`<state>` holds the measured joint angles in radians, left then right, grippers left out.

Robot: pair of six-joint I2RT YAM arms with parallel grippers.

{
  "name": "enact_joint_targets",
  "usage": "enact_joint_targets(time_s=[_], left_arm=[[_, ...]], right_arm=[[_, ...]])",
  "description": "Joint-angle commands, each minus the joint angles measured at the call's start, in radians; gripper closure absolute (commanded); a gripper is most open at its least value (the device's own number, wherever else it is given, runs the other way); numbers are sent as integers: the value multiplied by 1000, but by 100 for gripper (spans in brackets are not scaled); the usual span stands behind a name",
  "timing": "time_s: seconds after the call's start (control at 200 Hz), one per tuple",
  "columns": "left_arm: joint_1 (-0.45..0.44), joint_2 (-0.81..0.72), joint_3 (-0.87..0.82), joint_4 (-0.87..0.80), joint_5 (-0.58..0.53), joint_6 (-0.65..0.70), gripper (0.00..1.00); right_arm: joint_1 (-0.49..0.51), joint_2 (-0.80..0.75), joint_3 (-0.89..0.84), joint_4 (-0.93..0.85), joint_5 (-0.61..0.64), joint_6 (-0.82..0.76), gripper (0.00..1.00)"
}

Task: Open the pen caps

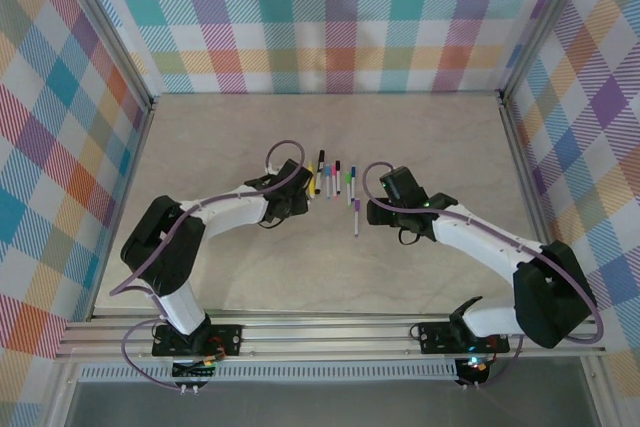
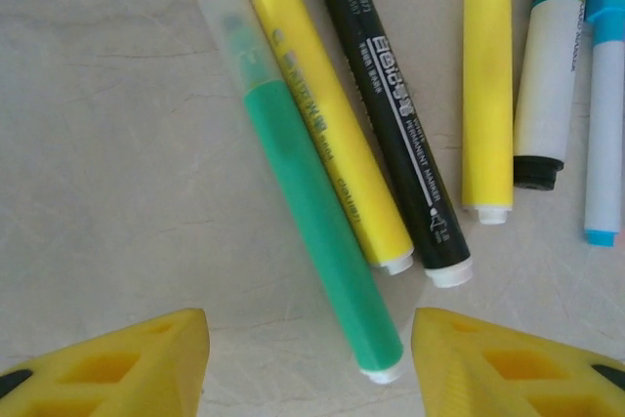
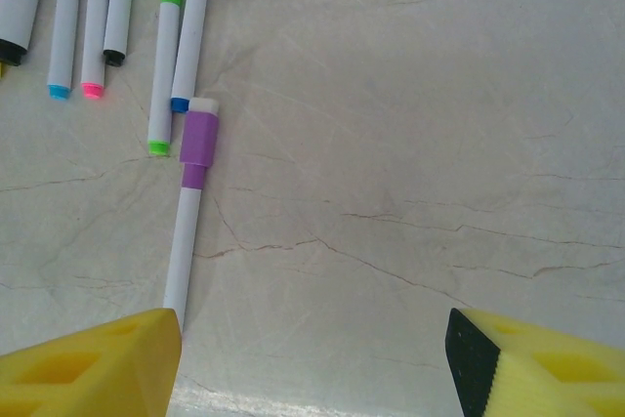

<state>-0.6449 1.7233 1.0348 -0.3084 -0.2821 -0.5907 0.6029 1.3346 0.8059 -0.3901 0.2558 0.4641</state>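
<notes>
Left gripper (image 2: pixel 311 344) is spread apart, with the green highlighter (image 2: pixel 314 212) lying tail-end between its jaws on the surface (image 2: pixel 117 192), nothing pinched yet. I'd clamp squarely on the barrel and leave the clear cap (image 2: pixel 234 31) free for the right gripper (image 3: pixel 312 349), which is also apart and empty.

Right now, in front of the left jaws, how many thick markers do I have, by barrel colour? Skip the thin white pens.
Yellow highlighters: 2
Green highlighter: 1
Black permanent marker: 1
White marker with black end: 1
Total: 5
</notes>
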Motion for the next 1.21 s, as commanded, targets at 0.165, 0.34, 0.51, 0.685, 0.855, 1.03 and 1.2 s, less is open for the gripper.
enact_joint_targets(time_s=[0.165, 0.34, 0.51, 0.685, 0.855, 1.03, 1.2], left_arm=[[-13, 75, 66, -23, -25, -3, 48], [-15, 99, 74, -24, -7, 14, 57], [-15, 118, 78, -40, -9, 21, 57], [-15, 116, 67, -60, -18, 29, 60], [-15, 85, 60, -108, -50, 47, 61], [-15, 70, 76, -168, -108, 75, 60], [-13, 123, 116, -172, -100, 83, 60]], right_arm=[[6, 2, 41, -4, -8, 3, 27], [6, 1, 43, -4, -4, 1, 27], [6, 8, 47, -1, -7, 1, 27], [6, 6, 46, 1, -13, 6, 27], [6, 3, 44, -1, -19, 11, 27], [6, 10, 43, 9, -22, 13, 26], [6, 20, 49, 14, -27, 12, 26]])
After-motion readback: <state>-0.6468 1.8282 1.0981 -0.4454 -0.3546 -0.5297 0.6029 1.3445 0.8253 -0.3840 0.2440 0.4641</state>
